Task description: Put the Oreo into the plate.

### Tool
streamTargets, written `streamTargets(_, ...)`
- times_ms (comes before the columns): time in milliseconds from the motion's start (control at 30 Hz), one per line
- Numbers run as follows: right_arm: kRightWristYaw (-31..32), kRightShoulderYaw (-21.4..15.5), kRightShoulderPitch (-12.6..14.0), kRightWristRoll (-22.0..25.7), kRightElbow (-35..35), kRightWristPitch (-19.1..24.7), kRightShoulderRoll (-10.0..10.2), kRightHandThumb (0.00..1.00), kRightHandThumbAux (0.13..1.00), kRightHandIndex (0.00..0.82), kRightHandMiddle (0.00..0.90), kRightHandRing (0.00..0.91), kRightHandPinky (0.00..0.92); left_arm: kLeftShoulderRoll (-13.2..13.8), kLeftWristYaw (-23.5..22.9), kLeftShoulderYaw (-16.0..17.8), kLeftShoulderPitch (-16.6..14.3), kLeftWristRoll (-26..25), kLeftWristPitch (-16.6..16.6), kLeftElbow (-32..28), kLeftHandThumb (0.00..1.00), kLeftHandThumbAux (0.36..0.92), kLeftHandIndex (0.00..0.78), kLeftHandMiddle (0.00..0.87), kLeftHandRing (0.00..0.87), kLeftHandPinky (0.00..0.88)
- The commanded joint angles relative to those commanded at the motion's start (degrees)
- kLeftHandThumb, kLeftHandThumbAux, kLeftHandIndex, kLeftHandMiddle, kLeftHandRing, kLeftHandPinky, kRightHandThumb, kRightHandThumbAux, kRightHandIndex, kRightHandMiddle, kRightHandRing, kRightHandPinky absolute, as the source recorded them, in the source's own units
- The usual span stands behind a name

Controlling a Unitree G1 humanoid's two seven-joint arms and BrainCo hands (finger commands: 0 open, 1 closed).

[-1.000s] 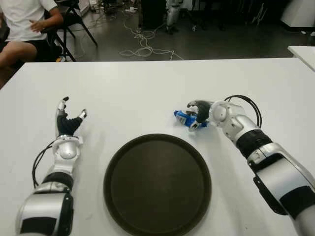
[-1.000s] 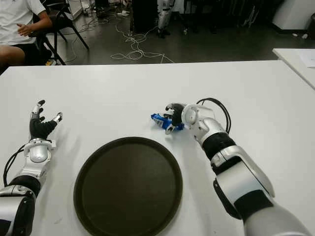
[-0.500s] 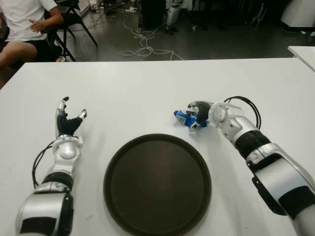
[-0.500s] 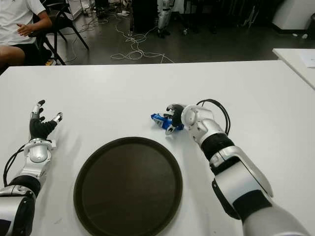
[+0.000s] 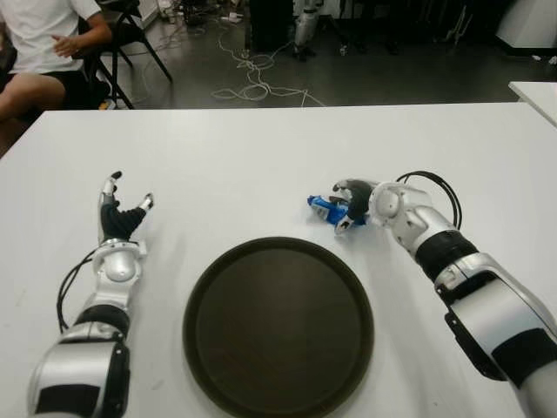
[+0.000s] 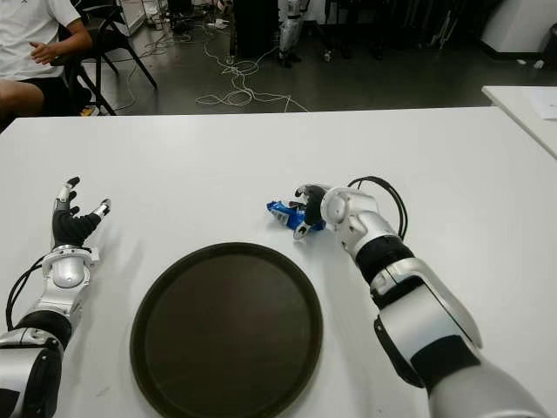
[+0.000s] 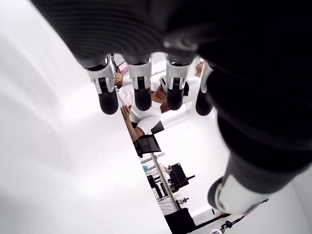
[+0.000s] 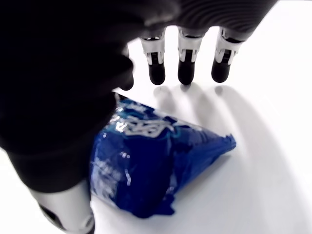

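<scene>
Lying nearest on the white table (image 5: 261, 165), the dark round plate (image 5: 278, 326), holding nothing. Just beyond its far right rim, lying on the table, the blue Oreo packet (image 8: 151, 165), with the right hand (image 5: 355, 202) over it, fingers (image 8: 185, 63) extended, not closing on it. Showing left of the plate, the left hand (image 5: 120, 218), fingers spread and holding nothing.

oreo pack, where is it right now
The Oreo pack lies on the white table, just beyond the plate's far right rim, under the right robot hand.
</scene>
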Motion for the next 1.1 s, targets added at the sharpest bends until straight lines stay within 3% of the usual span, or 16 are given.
streamTargets(433,0.68,0.53,-0.01,-0.28,-0.15,-0.30,-0.22,0.000,0.835,0.073,0.100,0.068,0.000,0.10,0.96,-0.48,-0.19,0.65,1.31,0.05,0.000,0.765,0.040,0.046,0.031,0.009)
streamTargets(833,0.15,1.15,-0.13,-0.63,0.46,-0.42,0.32,0.000,0.831,0.075,0.098,0.067,0.000,0.26,0.07,-0.29,0.13,0.29,0.40,-0.23,0.000,0.766,0.036,0.038,0.020,0.002)
streamTargets(1100,-0.92,1.77,-0.94,-0.50,4.12,-2.49,2.05,0.000,0.842,0.083,0.098,0.072,0.001,0.26,0.28,-0.53,0.32,0.61,-0.21,-0.27,0.000,0.766,0.035,0.040,0.025,0.011)
